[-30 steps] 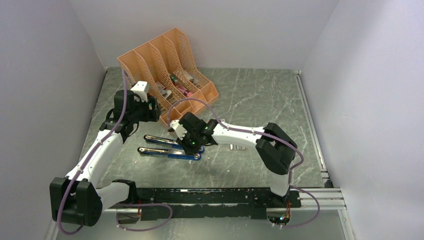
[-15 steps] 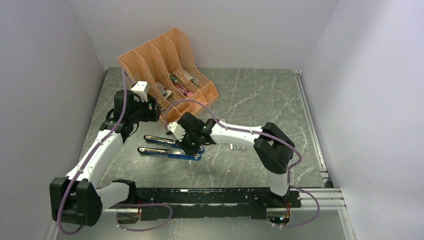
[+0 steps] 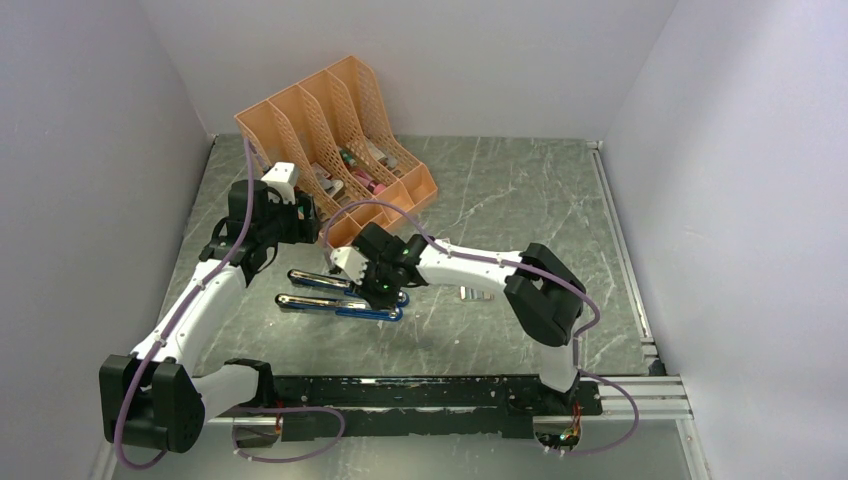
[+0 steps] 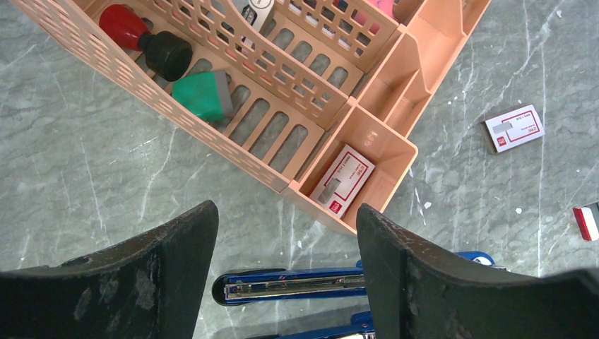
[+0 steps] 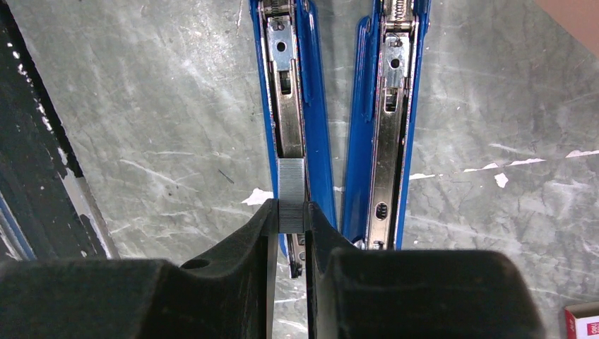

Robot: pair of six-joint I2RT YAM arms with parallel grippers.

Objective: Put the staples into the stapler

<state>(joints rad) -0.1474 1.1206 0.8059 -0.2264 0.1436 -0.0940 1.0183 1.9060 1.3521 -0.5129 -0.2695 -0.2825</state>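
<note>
Two blue staplers lie opened on the table, side by side. In the right wrist view the left stapler's metal channel (image 5: 291, 106) runs away from me, beside the other stapler (image 5: 392, 127). My right gripper (image 5: 291, 215) is shut on the staples (image 5: 291, 182), a small ribbed grey block that sits right over the near end of that left channel. My left gripper (image 4: 286, 226) hangs open beside the organiser, behind the far stapler (image 4: 297, 286), with nothing between its fingers (image 4: 176, 268).
An orange mesh desk organiser (image 3: 330, 130) stands at the back left, just beyond the staplers, with a white-and-red box (image 4: 342, 180) in its front compartment. Another such box (image 4: 514, 128) lies on the table to the right. A black rail (image 5: 42, 141) borders the near side.
My right gripper has turned a little in place, still holding the staples. The left arm has not moved.
</note>
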